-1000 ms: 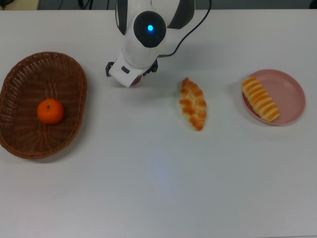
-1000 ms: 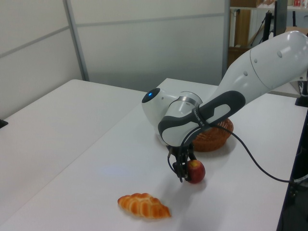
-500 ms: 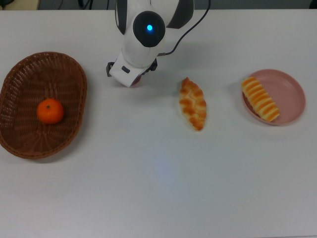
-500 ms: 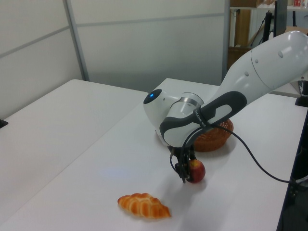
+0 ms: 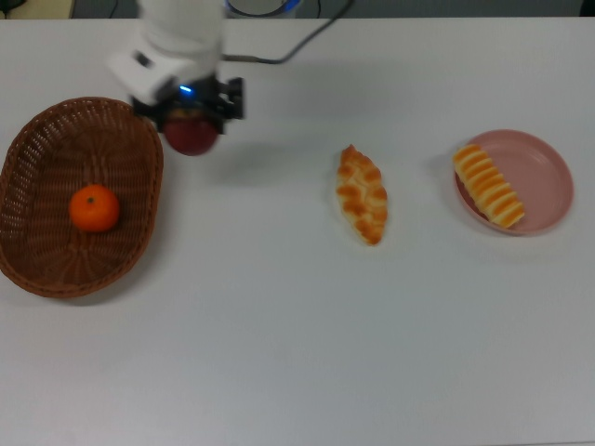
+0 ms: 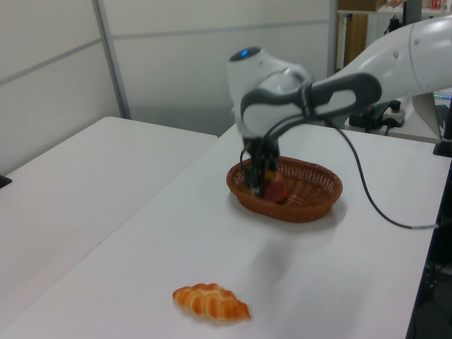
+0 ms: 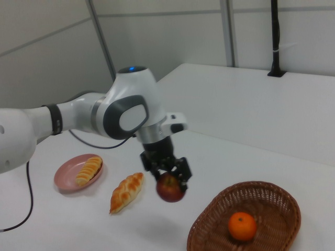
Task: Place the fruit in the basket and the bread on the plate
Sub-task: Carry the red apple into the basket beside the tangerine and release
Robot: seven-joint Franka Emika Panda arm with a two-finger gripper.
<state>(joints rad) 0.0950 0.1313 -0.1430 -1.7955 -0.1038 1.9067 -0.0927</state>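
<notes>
Hanging above the white table (image 5: 297, 325), the gripper (image 5: 191, 116) is clamped around the dark red apple (image 5: 191, 136), which is lifted clear of the surface; the right view shows it (image 7: 170, 187) held in the air below the gripper (image 7: 166, 171) with its shadow on the table underneath. In the top view the apple sits just beside the right rim of the brown wicker basket (image 5: 37, 260), not over the basket's inside (the left view has it overlapping the basket's near wall (image 6: 282, 210), so depth is hard to judge there). The orange tangerine (image 5: 94, 207) lies inside the basket, near its middle, and shows plainly in the right view (image 7: 242, 226). The braided golden-brown roll (image 5: 362, 194) lies flat on the table between the basket and the pink plate (image 5: 548, 167), well apart from both. The striped orange and pale-yellow roll (image 5: 488, 185) rests on the plate, toward the top view's left side of it, one end reaching the rim.
</notes>
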